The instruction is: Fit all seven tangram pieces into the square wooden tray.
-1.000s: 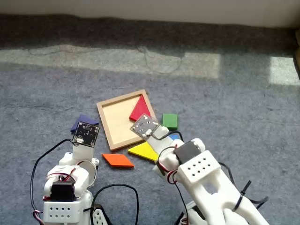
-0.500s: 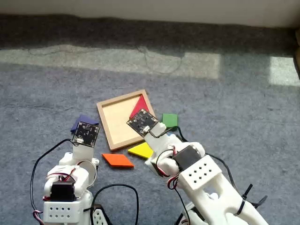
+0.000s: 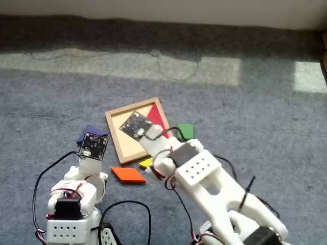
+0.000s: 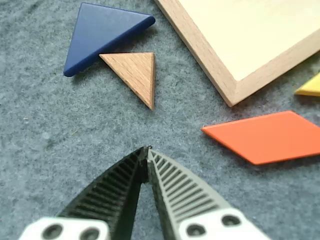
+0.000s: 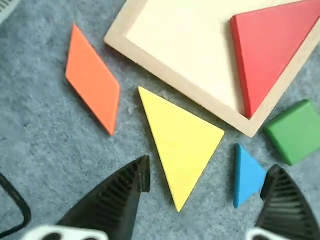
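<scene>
**A:** What had shifted over that last second?

**B:** The right arm had swung across the tray from its near corner, so that in the high view its wrist stood over the middle. The left arm hadn't budged.

**A:** And the fingers?

**B:** The right gripper (image 5: 207, 175) had its fingers spread wide, straddling the narrow end of the yellow triangle (image 5: 177, 145). That piece lay flat on the carpet (image 5: 40, 150), just outside the square wooden tray (image 5: 175, 78). One finger stood just beside the small blue triangle (image 5: 247, 175). I couldn't quite tell how far the tips hung above the pile. The left gripper (image 4: 146, 155) had its fingers pressed together on nothing, near the wooden triangle (image 4: 134, 72) and the dark blue triangle (image 4: 102, 32).

**A:** How full was the tray?

**B:** Only the red triangle (image 5: 270, 50) sat inside, tucked into a corner. The green square (image 5: 295, 131) and the orange parallelogram (image 5: 92, 80) were out on the carpet too.

**A:** So how should the yellow one have been taken?

**B:** To my mind, the gripper should have been centred over its broad middle rather than the tip. From there it could come straight down and close across two edges. It also needed to stay clear of the blue piece, which could have been nudged or caught. A thin piece on soft carpet would likely have tipped if pinched off-centre.
</scene>
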Robot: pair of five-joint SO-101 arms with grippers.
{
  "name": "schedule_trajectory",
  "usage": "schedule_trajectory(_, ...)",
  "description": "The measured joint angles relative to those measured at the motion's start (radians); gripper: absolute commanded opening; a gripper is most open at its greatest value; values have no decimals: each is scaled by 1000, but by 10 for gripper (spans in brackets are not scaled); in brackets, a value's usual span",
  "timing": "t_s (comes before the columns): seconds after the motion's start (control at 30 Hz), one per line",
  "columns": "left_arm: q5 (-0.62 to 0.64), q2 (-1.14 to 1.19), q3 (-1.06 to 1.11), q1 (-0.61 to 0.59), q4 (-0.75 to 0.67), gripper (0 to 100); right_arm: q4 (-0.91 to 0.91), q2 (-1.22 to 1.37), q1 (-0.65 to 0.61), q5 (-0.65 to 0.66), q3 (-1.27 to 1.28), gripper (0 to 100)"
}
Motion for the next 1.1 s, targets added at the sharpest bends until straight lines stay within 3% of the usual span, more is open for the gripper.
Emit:
schedule_trajectory(0.33, 0, 0, 0, 0, 0, 5, -2, 377, -3, 63, -180, 341)
schedule_trajectory(1.1, 0, 0, 0, 0, 0, 5, -63, 517, 5, 64, -195, 340)
